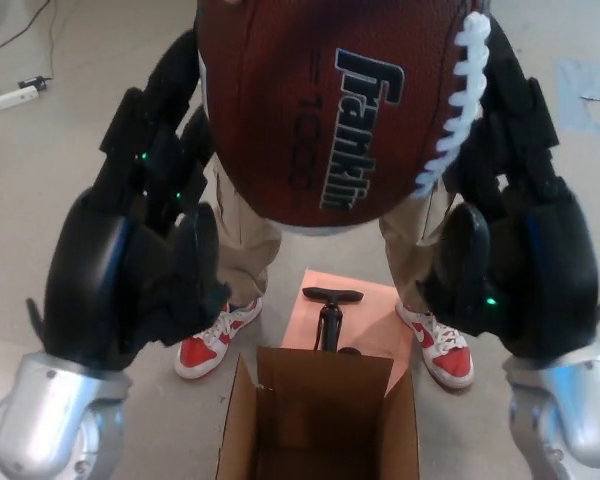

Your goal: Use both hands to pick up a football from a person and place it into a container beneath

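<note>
Left hand (150, 230) and right hand (515, 230) clasp the football (330, 110) from either side, fingers pressed to it, holding it high above the open cardboard box (320, 420) near the robot, positioned for lowering in

Grey floor (70, 180) carries open cardboard box (320, 420), black pump (330, 315) on orange sheet (375, 325), white power strip (8, 97), person's red-white sneakers (212, 340).

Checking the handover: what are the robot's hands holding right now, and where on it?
The football, pressed between the left hand and right hand, one on each long side.
</note>
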You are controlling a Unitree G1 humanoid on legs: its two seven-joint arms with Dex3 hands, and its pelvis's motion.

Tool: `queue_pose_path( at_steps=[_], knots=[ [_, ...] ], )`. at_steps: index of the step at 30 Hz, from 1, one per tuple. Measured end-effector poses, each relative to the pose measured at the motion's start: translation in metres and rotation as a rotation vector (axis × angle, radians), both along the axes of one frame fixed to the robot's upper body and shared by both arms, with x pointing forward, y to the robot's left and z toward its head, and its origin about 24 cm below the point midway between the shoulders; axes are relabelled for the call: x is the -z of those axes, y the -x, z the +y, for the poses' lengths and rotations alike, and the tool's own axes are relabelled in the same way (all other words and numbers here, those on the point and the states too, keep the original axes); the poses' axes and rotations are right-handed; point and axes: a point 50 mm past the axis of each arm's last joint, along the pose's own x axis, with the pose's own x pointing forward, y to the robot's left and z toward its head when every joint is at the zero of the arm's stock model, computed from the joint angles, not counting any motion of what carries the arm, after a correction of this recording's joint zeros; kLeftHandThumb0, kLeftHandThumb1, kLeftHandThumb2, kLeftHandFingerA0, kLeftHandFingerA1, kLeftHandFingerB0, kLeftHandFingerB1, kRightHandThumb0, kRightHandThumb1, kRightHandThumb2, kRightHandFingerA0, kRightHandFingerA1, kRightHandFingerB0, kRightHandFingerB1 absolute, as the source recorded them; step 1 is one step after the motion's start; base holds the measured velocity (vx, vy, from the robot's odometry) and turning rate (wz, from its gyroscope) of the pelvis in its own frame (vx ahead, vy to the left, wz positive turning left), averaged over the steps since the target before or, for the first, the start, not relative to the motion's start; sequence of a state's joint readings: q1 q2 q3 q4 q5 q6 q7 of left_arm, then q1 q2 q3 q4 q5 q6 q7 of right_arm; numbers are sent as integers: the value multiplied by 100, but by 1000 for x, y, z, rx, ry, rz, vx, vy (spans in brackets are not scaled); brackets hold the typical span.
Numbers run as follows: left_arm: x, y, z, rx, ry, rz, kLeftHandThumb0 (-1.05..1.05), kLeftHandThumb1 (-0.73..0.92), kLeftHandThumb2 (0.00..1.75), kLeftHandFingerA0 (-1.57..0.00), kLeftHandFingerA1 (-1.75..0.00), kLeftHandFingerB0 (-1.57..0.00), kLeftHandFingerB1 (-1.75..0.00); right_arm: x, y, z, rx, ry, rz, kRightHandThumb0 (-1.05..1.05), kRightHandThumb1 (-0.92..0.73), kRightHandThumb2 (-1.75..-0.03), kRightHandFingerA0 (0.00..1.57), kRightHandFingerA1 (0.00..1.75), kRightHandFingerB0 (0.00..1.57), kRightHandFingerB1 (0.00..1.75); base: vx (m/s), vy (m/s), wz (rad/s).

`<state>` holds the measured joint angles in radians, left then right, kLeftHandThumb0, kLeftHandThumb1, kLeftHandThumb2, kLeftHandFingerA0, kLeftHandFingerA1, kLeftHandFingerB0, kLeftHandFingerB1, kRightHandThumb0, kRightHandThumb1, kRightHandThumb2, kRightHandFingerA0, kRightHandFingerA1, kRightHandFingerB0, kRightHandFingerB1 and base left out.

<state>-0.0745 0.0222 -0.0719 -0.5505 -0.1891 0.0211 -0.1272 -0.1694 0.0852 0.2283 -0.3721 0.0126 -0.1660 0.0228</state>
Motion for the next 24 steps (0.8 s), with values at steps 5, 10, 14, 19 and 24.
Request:
queue_pose_path(
  at_steps=[5,10,14,19,24],
  knots=[
    [-1,-4,-5,-40,11,6,-75,71,106,0,-23,-16,-33,3,-5,8,40,-3,16,-75,-81,-117,0,19,3,22,0,0,0],
    [3,-13,-9,-79,9,49,-75,81,75,-6,-18,-12,-24,9,-11,15,80,25,46,-77,-81,-118,0,18,2,21,0,0,0],
    [15,-26,-9,-102,-7,118,-70,92,69,-5,-20,-10,-23,22,-22,19,109,65,106,-79,-79,-99,0,13,3,19,0,0,0],
    [32,-42,-9,-119,-36,201,-75,77,106,0,-19,-12,-25,39,-35,20,137,106,183,-80,-79,-100,0,12,3,19,0,0,0],
    [53,-58,-10,-120,-51,303,-72,79,109,0,-19,-8,-25,64,-48,17,163,151,289,-78,-92,-81,3,10,0,19,0,0,0]
  ],
)
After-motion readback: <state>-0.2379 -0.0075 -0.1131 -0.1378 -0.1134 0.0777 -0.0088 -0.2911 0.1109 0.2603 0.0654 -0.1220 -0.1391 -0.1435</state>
